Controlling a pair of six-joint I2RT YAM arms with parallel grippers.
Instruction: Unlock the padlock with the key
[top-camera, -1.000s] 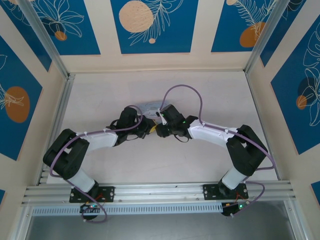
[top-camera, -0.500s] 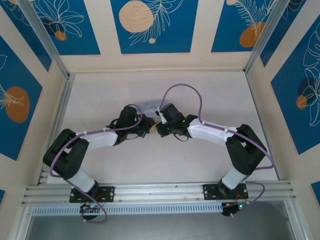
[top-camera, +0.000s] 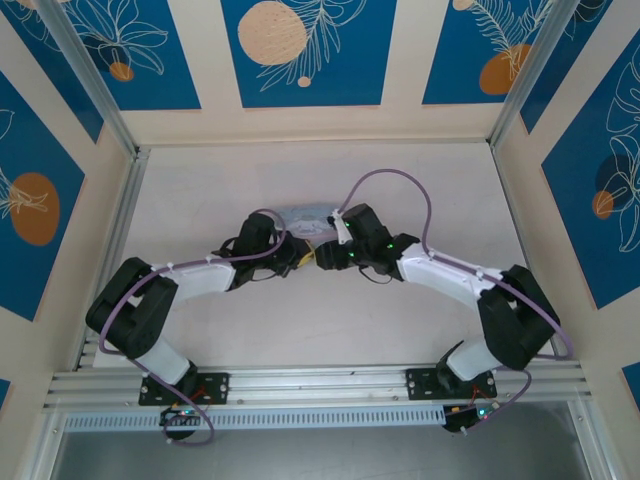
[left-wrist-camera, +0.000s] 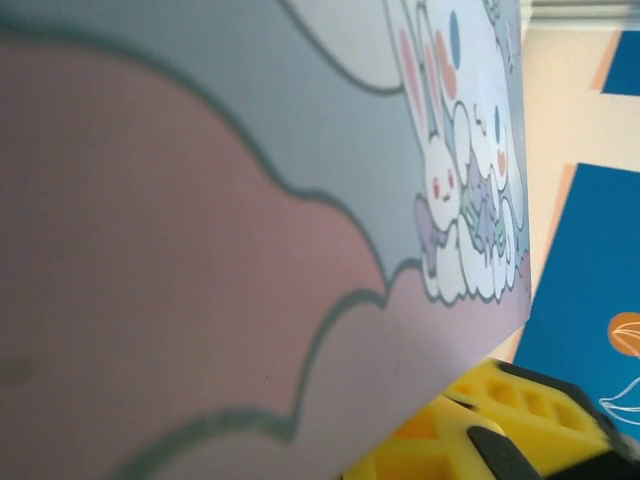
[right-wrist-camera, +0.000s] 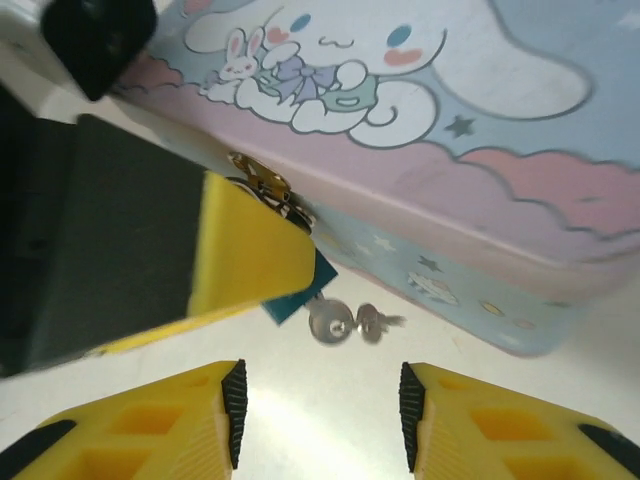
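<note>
Key (right-wrist-camera: 345, 322) sticking out of padlock (right-wrist-camera: 296, 293) — right gripper (right-wrist-camera: 320, 400) spread near it; centre on the head before pinching. Left gripper (top-camera: 297, 257) — cannot tell.

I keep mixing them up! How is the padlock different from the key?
The padlock is teal; the key is shiny silver. The padlock looks blocky with straight edges; the key is slim with a round head. The padlock is half hidden behind the left gripper's finger; the key is in plain sight, sticking out of the padlock. Both are tiny and sit right beside the tin.
</note>
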